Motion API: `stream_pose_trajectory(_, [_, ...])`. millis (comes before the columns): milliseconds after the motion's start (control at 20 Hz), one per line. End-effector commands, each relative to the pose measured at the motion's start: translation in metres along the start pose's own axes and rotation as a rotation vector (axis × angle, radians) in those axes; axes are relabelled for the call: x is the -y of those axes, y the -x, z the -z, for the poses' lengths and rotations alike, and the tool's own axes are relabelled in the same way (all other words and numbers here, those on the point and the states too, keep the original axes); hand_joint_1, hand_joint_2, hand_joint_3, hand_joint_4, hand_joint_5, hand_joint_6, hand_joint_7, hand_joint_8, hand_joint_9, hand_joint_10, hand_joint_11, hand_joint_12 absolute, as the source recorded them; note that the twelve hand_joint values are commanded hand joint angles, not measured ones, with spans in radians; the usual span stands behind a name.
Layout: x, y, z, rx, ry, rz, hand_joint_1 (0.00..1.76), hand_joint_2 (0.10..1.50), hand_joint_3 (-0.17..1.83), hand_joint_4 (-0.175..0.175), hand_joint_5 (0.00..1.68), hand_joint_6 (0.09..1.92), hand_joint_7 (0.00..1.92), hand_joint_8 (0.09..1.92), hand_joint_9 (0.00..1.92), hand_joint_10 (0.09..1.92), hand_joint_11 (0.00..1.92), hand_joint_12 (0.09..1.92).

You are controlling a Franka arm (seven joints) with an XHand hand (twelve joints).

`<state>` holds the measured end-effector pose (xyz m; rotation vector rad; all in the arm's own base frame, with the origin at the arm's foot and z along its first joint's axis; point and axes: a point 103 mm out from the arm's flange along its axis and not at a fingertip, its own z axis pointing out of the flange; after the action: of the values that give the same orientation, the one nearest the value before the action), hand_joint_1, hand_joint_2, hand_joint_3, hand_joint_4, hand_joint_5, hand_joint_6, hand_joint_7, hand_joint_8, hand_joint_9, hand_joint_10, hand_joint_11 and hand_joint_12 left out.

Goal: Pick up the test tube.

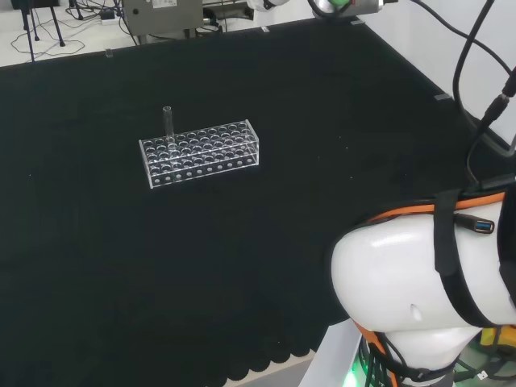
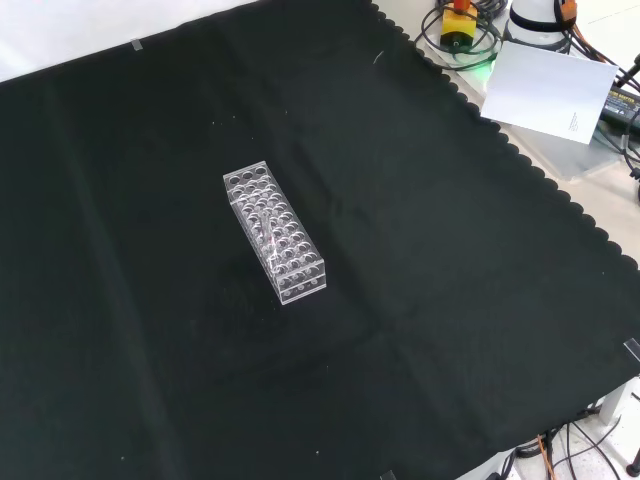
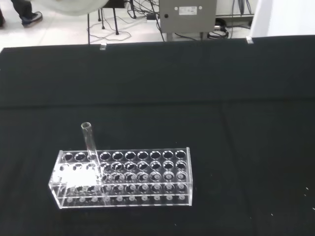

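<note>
Close by on the black counter [image 1: 242,274] stands a clear rack [image 1: 200,151]. At its far left corner in the head view, the test tube [image 1: 168,121] stands straight up. I cannot tell whether the hand is open.

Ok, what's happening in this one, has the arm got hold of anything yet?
Nothing is held yet. A clear test tube rack sits alone on the black cloth, with one test tube standing upright in a hole near one end of it. The wrist view looks at the rack from a distance, so the pick-up hasn't begun.
</note>
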<state>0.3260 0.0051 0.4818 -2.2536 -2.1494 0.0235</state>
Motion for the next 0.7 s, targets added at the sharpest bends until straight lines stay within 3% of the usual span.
stream_pose_trajectory(50, [-0.037, -0.018, -0.014, -0.030, -0.029, 0.088, 0.72, 0.75, 0.54, -0.108, 0.22, 0.17, 0.10, 0.95, 0.16, 1.02, 0.01, 1.52])
stream_pose_trajectory(700, [-0.097, -0.042, -0.039, -0.030, -0.131, 0.179, 0.78, 0.72, 0.59, -0.123, 0.32, 0.16, 0.25, 0.96, 0.31, 0.99, 0.10, 1.54])
